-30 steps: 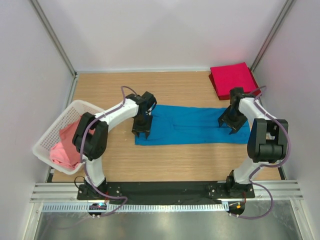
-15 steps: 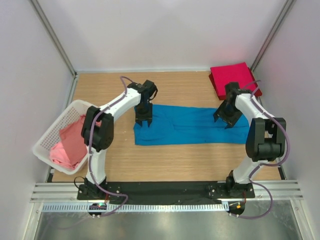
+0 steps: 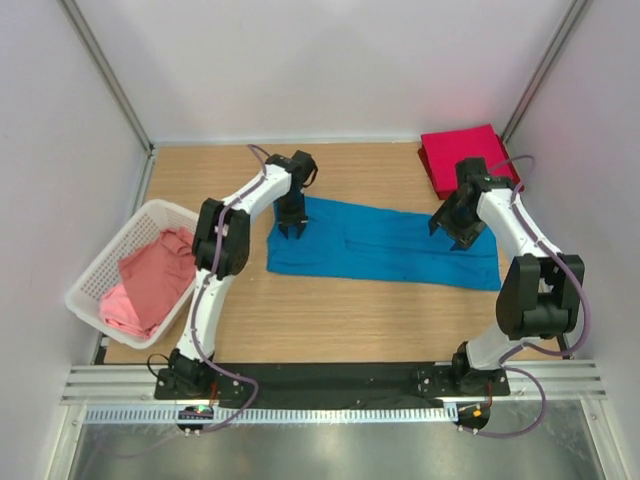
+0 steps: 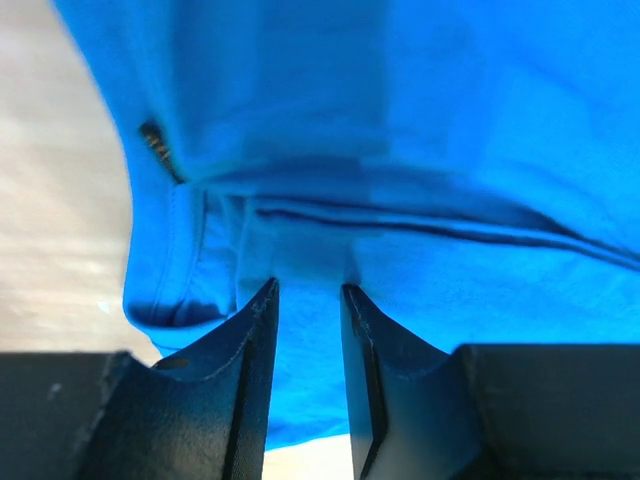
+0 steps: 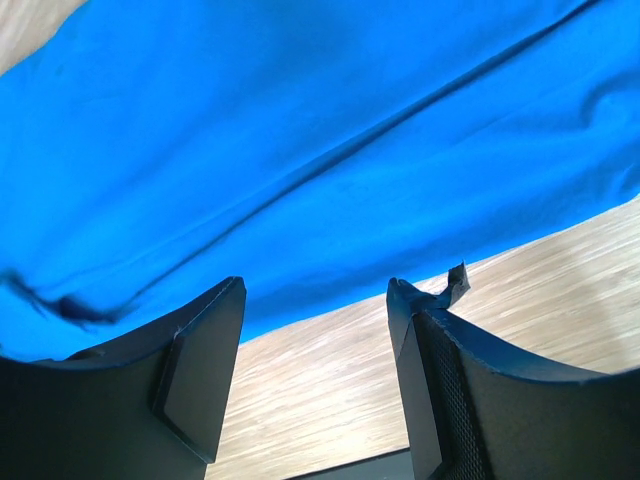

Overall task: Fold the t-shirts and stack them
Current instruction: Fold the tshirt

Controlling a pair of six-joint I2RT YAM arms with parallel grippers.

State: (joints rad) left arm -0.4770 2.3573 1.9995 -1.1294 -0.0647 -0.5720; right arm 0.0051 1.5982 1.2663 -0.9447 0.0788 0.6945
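The bright blue t-shirt lies spread in a long, slightly skewed band across the middle of the table. My left gripper stands on its far left end. In the left wrist view the jaws are open by only a narrow gap, with flat blue cloth showing between them. My right gripper is over the shirt's right end, its jaws wide open and holding nothing, with the shirt's edge at the fingertips. The crimson red t-shirt lies folded at the far right corner.
A white lattice basket at the left edge holds salmon pink shirts. Bare wood tabletop runs between the blue shirt and the arm bases. White walls and corner posts close in the table on three sides.
Both grippers moved toward the far side. The blue shirt's left end slid with the left gripper, so the shirt now lies skewed. The left jaws have narrowed; the right jaws are unchanged.
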